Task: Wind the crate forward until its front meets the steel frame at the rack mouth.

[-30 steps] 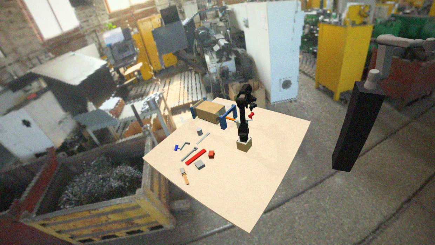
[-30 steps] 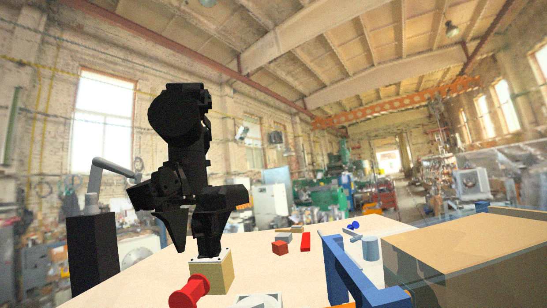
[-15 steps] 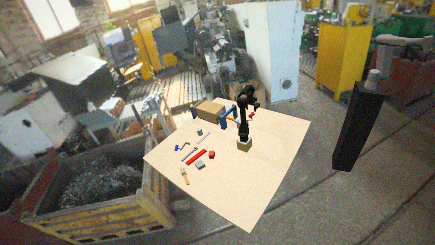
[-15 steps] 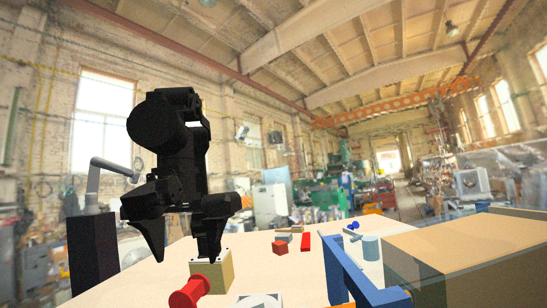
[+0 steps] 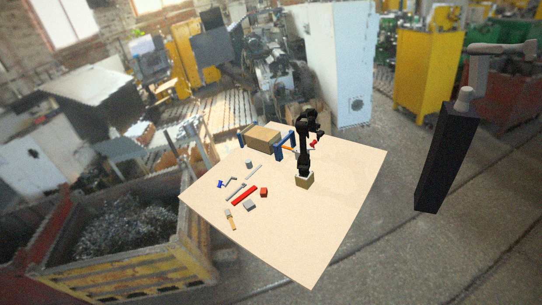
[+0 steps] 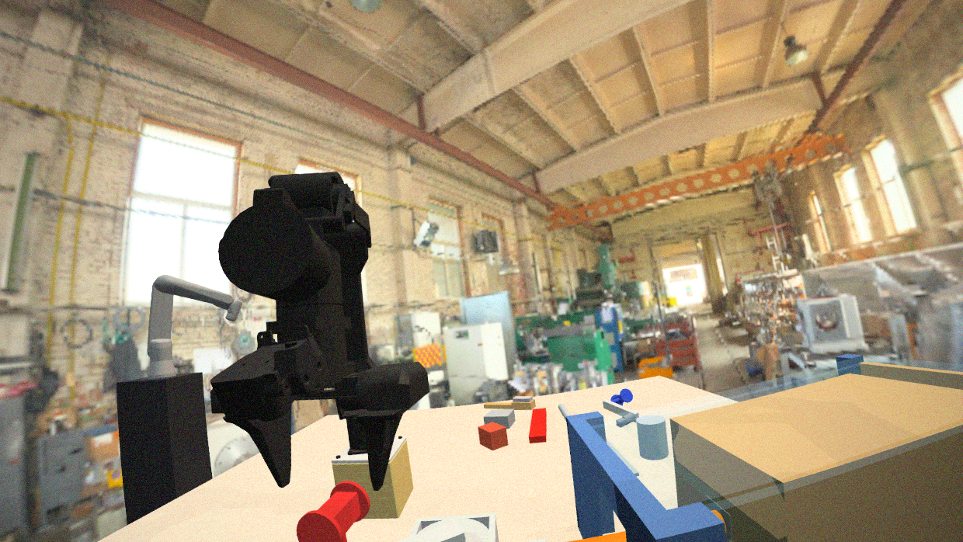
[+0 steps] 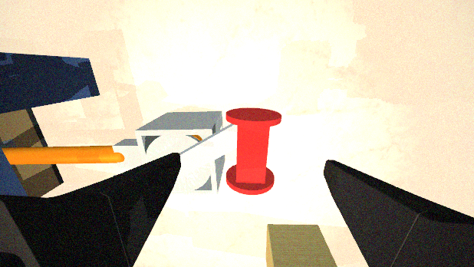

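Crate point(image 5: 260, 139): we see the tan box sitting level inside the clear-panelled cubby at the far side of the bench point(image 5: 333, 189), its near face just behind the blue steel frame point(image 5: 285, 145); from the top view we cannot tell whether it touches the frame.
Strap point(image 7: 61, 154): an orange band runs from under the frame toward the winch.
Winch point(image 7: 180, 153): a grey housing with a pale drum, standing just in front of the frame and beside the arm's tan base block point(image 5: 304, 179).
Red handle point(image 7: 251, 150): a red spool-shaped grip lies on its side at the end of a thin grey bar that reaches across to the winch top; it looks to sit just off the bench, though the wrist view is too washed out for us to be sure.
Claw point(image 7: 251, 174): we have it spread wide with nothing in it, poised above the red handle, the two black fingers standing on either side of the grip and apart from it.
Claw, side view point(image 6: 330, 470): fingertips point down, hanging just above the red handle point(image 6: 335, 512).
Loose tools: a blue-knobbed crank point(image 5: 226, 182), a grey cylinder point(image 5: 248, 163), a grey bar point(image 5: 253, 171), a long red bar point(image 5: 243, 195), a small red block point(image 5: 263, 192), a grey block point(image 5: 248, 205) and a wooden-handled tool point(image 5: 229, 219) lie well apart from the winch, toward the left of the bench.
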`<state>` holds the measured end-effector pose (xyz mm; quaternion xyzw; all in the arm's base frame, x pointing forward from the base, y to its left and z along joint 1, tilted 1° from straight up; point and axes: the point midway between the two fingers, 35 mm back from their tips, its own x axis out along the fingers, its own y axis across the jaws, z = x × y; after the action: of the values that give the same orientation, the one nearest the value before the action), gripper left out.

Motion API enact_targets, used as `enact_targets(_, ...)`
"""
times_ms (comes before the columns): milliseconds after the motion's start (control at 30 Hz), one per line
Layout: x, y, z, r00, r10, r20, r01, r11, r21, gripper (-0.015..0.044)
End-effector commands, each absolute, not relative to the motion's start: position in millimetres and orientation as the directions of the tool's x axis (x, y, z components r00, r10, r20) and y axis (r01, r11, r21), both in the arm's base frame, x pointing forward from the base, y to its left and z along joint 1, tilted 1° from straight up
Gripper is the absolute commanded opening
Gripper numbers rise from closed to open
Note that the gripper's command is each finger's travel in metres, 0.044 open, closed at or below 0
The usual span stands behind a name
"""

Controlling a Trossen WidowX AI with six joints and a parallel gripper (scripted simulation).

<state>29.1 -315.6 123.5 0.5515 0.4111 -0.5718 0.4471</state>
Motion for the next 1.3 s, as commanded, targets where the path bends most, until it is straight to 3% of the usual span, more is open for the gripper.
enact_targets(0,30,-315,115,0.010,-0.048,-0.999,0.966,-0.257,0.023,0.0440)
enact_targets(1233,30,-314,59,0.010,-0.048,-0.999,0.966,-0.257,0.022,0.0440)
enact_targets(1267,29,-316,63,0.008,-0.054,-0.998,0.965,-0.261,0.022,0.0414)
